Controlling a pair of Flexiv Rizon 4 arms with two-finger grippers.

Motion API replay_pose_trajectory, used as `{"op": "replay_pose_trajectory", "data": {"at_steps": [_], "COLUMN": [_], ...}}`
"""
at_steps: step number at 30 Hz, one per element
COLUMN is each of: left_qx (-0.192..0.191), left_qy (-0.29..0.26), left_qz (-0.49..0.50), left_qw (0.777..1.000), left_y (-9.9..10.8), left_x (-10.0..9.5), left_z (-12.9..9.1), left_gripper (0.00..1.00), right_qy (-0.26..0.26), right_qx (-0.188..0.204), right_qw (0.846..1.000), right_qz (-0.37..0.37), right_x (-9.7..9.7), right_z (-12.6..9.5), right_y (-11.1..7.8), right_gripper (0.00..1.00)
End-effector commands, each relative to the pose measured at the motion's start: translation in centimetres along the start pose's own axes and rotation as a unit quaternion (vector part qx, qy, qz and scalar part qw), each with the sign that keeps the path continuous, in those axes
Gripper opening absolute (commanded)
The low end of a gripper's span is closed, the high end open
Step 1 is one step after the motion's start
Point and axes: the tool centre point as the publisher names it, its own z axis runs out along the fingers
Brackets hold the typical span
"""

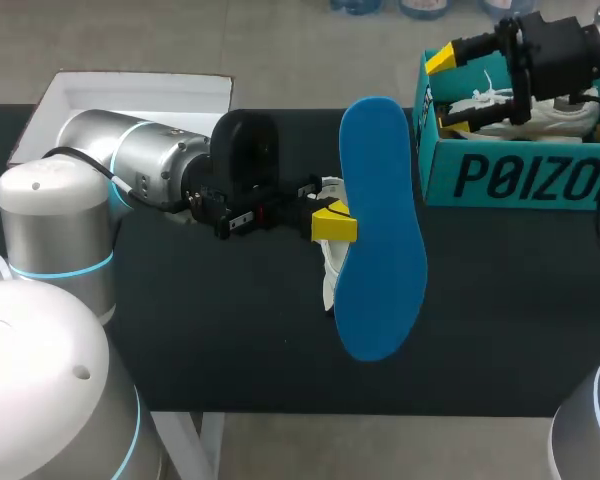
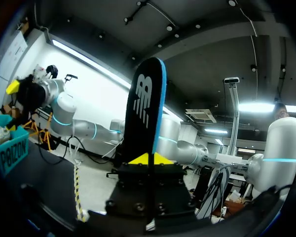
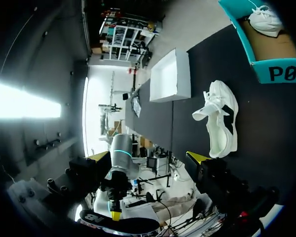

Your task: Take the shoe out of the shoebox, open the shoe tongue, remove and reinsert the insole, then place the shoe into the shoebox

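Insole point(image 1: 382, 225) hides most of shoe point(image 1: 329, 275) — left gripper point(image 1: 338, 222) half-covered, shoebox point(image 1: 510, 180) cut off

Shoebox point(image 1: 520, 180): we see big dark capital letters printed along its teal side wall, in all three views.
Insole point(image 2: 145, 108): we see a white two-letter logo on its black face, in the left wrist view.

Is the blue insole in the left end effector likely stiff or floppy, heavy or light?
Probably fairly stiff: the insole stands out both ways from the left end effector without visible droop. Likely light, since a pinch at one edge holds it up. Thin and edge-gripped, it may pivot if bumped against the shoe.
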Motion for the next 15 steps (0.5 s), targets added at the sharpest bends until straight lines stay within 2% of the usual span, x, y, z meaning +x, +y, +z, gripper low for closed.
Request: {"op": "replay_pose_trajectory", "data": {"at_steps": [1, 6, 8, 15], "left_qx": [0.001, 0.001, 0.001, 0.001], "left_qy": [0.001, 0.001, 0.001, 0.001], "left_qz": [0.0, 0.0, 0.0, 0.0], "left_qw": [1.0, 1.0, 1.0, 1.0], "left_y": [0.1, 0.1, 0.1, 0.1], "left_x": [-0.1, -0.1, -0.1, -0.1], "left_z": [0.0, 0.0, 0.0, 0.0], "left_gripper": [0.0, 0.0, 0.0, 0.0], "right_qy": [0.019, 0.042, 0.052, 0.087], "right_qx": [-0.031, -0.056, -0.083, -0.114], "right_qw": [0.998, 0.997, 0.995, 0.989], "right_qz": [0.047, 0.028, -0.008, -0.036], "right_x": [0.9, 3.0, 3.6, 3.4], "right_z": [-0.1, -0.7, -1.0, -1.1], "right_y": [-1.4, -1.4, -0.9, 1.6], "right_gripper": [1.0, 1.0, 1.0, 1.0]}}
